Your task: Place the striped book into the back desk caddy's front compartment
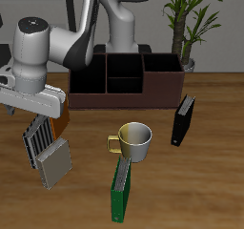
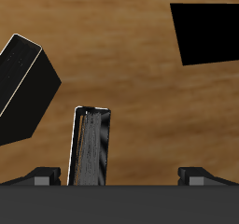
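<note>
Striped book (image 1: 36,137): on the table well forward of the back desk caddy (image 1: 124,100), tilted on edge directly under the gripper (image 1: 35,114), outside every compartment. From the wrist, same striped book (image 2: 91,146) seen end-on as a narrow dark slab with thin pale lines, standing between the two fingers and nearer one of them. Gripper (image 2: 117,176): fingers spread wide, nothing clamped, wood showing on either side of the book (contact with the nearer finger not clear enough to call). Nearest the table's front edge: green book (image 1: 119,191), upright on its edge. Slightly farther back: plain grey book (image 1: 55,162), leaning, just beside the striped one and apparently touching it. Then a cream mug (image 1: 136,140) near the table's middle, handle turned toward the striped book's side, close behind the green book. Orange-brown book (image 1: 63,124) tucked just behind the striped book, partly hidden by the gripper body. Black book (image 1: 183,121) upright, beyond the mug, near the caddy's end. Farther back again, the caddy itself, dark reddish-brown with black interior; front compartment (image 1: 124,84) the small middle cell against the near wall, holding nothing visible. Behind it, robot base and a potted plant (image 1: 187,23).
</note>
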You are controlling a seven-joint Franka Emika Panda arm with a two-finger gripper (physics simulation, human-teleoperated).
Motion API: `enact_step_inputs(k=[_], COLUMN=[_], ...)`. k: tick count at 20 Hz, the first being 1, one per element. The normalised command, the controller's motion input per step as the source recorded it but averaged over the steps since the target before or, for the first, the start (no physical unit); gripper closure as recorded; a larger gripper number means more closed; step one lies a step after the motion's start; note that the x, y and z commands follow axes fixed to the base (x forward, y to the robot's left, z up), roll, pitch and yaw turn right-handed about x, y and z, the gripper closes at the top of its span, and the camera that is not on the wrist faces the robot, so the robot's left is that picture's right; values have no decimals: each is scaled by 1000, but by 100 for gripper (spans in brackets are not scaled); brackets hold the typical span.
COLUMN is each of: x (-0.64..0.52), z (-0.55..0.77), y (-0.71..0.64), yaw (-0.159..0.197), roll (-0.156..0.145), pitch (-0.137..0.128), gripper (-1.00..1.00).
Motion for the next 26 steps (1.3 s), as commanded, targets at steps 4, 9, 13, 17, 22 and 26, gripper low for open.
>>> enact_step_inputs(k=[4, 9, 13, 17, 22, 26], x=[76, 57, 73, 20, 12, -24], z=[-282, -137, -293, -192, -143, 37], y=[259, 90, -96, -90, 61, 122], yaw=[-10, -13, -9, -20, -16, 17], roll=[31, 4, 2, -22, 5, 21], pitch=[31, 19, 27, 23, 20, 0], gripper=[-100, -100, -100, 100, 100, 100])
